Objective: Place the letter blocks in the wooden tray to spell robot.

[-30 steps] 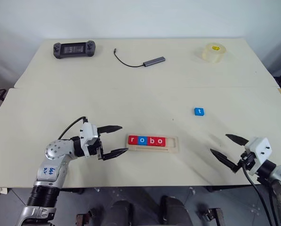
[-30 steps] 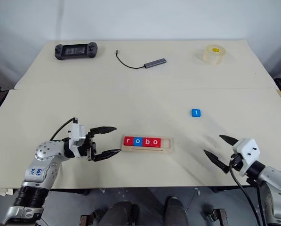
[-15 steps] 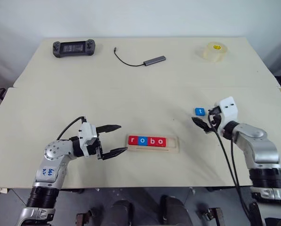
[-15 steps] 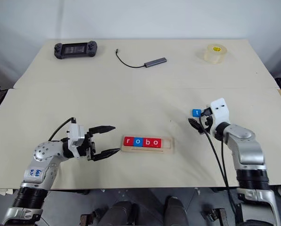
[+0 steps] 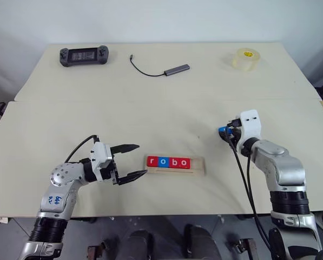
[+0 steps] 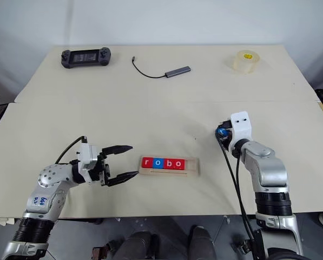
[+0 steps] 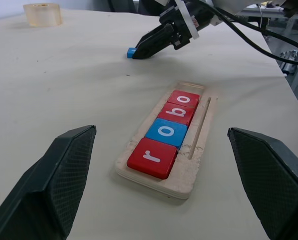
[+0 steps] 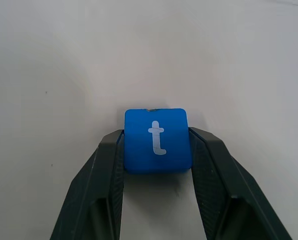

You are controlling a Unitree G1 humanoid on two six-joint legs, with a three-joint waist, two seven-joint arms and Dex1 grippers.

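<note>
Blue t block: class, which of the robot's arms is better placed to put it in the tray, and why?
Right. The right gripper has its fingers against both sides of the t block. The left gripper is open and empty beside the r end of the tray, far from the block.

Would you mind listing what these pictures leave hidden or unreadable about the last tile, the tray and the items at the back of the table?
- Blue t block: in the eye views the right gripper covers most of it, letter unreadable; whether it has lifted off the table is unclear.
- Wooden tray: its empty end slot is too small to judge in the eye views.
- Handheld console: screen too small to read.
</note>
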